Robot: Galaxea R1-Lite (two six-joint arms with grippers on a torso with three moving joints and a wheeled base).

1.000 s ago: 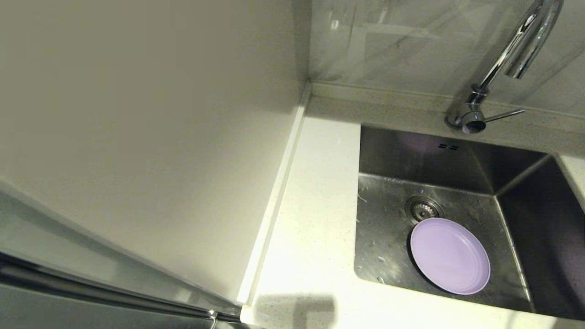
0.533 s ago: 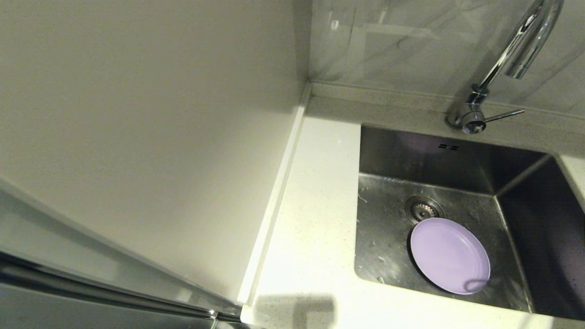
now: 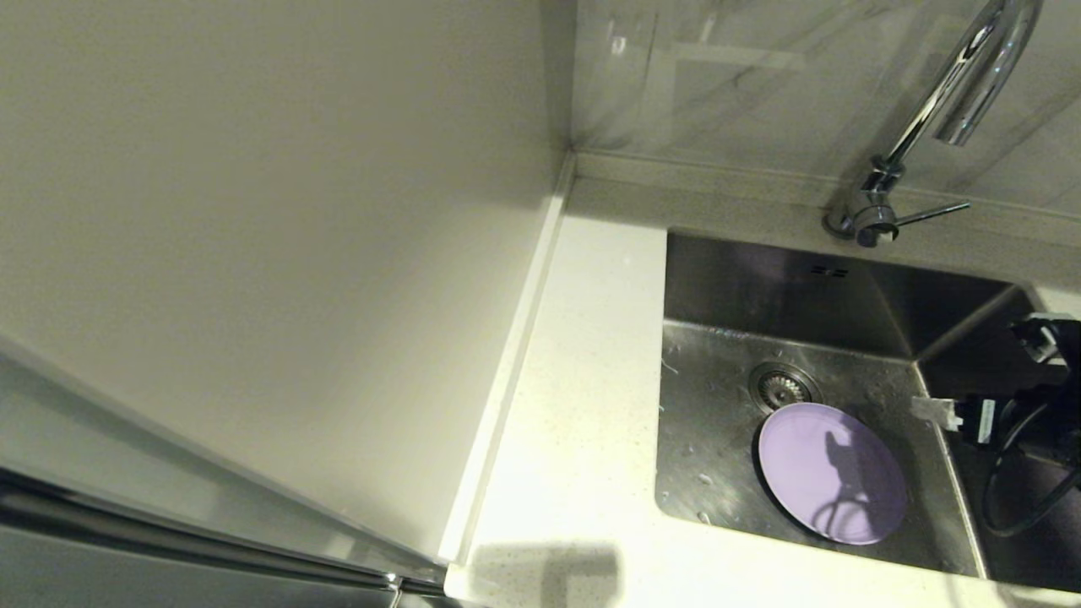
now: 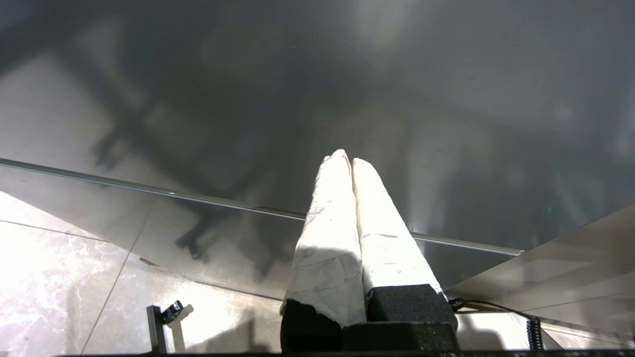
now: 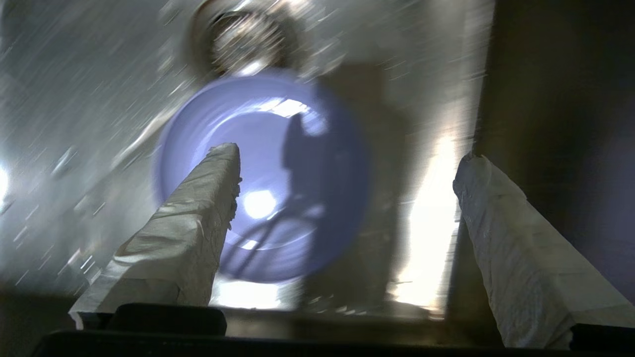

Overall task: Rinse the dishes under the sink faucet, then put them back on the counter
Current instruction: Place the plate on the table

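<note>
A flat lilac plate (image 3: 832,473), one of the dishes, lies on the floor of the steel sink (image 3: 718,439), just in front of the drain strainer (image 3: 781,386). My right gripper (image 5: 349,153) hangs open above the sink's right side, with nothing between its white-wrapped fingers. One fingertip (image 3: 929,411) shows at the right edge of the head view. The plate (image 5: 268,129) sits below and ahead of it, crossed by the arm's shadow. The chrome faucet (image 3: 954,93) stands at the back with no water running. My left gripper (image 4: 347,158) is shut and empty, parked out of the head view.
White speckled counter (image 3: 583,380) runs along the sink's left and front. A cream wall panel (image 3: 253,253) rises on the left behind a raised edge strip. The faucet's thin lever (image 3: 929,213) points right. Water drops dot the sink floor.
My right arm has come into the head view from the right edge, over the sink. Its shadow has grown across the plate. The plate has not moved.
</note>
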